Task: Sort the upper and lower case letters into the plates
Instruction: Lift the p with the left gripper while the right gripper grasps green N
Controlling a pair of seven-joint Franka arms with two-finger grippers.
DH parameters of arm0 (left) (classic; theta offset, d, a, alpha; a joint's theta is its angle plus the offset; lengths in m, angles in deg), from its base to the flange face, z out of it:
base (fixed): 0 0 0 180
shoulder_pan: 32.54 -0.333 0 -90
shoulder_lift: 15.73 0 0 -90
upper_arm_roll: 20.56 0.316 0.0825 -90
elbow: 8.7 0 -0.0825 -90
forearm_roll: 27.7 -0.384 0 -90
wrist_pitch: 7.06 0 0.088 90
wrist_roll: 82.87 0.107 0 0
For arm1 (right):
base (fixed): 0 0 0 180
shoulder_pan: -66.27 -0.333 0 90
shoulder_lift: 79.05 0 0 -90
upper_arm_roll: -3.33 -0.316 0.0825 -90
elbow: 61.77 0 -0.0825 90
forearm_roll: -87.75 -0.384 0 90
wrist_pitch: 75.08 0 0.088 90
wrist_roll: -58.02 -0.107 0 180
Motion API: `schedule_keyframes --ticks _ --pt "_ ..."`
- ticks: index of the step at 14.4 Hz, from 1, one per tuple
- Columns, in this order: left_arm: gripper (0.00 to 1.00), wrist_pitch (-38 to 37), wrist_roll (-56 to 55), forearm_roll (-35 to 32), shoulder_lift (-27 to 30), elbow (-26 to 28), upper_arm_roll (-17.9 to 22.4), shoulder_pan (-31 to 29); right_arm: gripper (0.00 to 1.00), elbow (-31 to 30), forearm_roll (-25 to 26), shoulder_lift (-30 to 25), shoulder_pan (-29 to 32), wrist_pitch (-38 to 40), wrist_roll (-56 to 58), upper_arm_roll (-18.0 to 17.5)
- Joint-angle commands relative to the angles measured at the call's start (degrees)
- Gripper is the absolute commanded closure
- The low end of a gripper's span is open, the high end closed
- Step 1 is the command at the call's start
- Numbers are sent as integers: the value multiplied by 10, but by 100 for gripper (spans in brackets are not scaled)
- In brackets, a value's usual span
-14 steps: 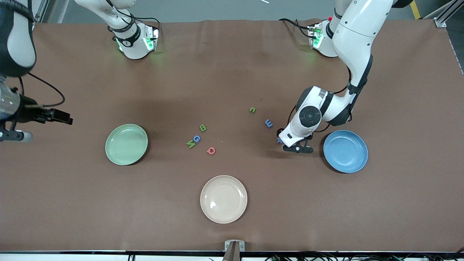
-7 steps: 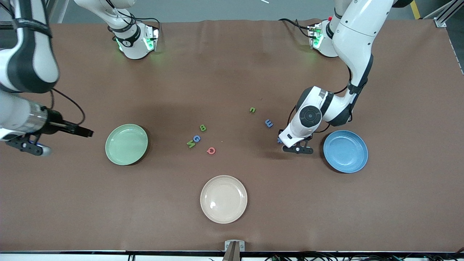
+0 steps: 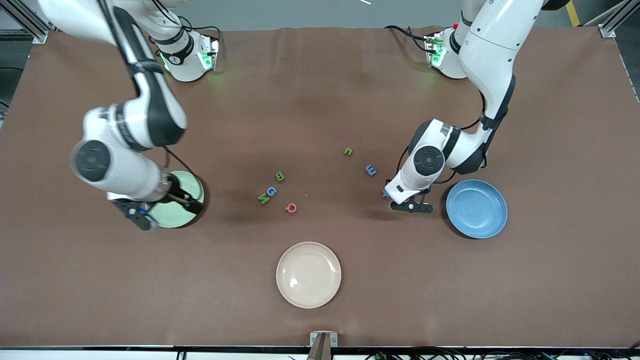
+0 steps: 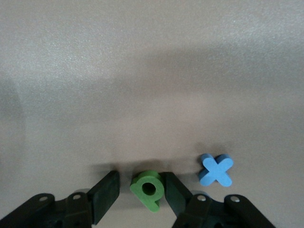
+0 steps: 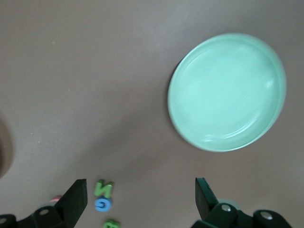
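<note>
left gripper is down on the brown counter beside the medium blue plate, fingers narrowed around a small green foam letter p, not clearly gripping yet. we judge it could pivot and slip, nudging the blue foam x nearby. right gripper hangs wide open over the pale mint green plate.

The right pincer hung over the brown worktop with its two dark fingers spread wide apart. A round, shallow, pale mint green plate lay empty below. Between the fingers showed a small green letter N touching a blue letter G.
</note>
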Motion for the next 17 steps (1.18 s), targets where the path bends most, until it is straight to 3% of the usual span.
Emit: schedule_keyframes --ticks 1,3,7,9,14,17 --pt "54 6 -8 -12 -4 -2 1 -1 0 4 5 40 -38 -32 -67 6" --pt "58 6 -7 -12 -3 -2 1 -1 1 1 5 59 -54 -60 -95 6" --pt "70 6 -9 -12 1 -2 1 -1 2 -64 4 76 -77 -180 -120 6" --pt "80 4 -12 -12 2 -2 1 -1 3 -64 4 92 -95 -195 -150 6" --pt "87 -3 -12 -12 28 -2 0 -5 5 -62 5 120 -117 -220 -186 9" --pt "90 -43 2 -12 68 -2 1 -23 8 -62 12 126 -130 -226 -208 10"
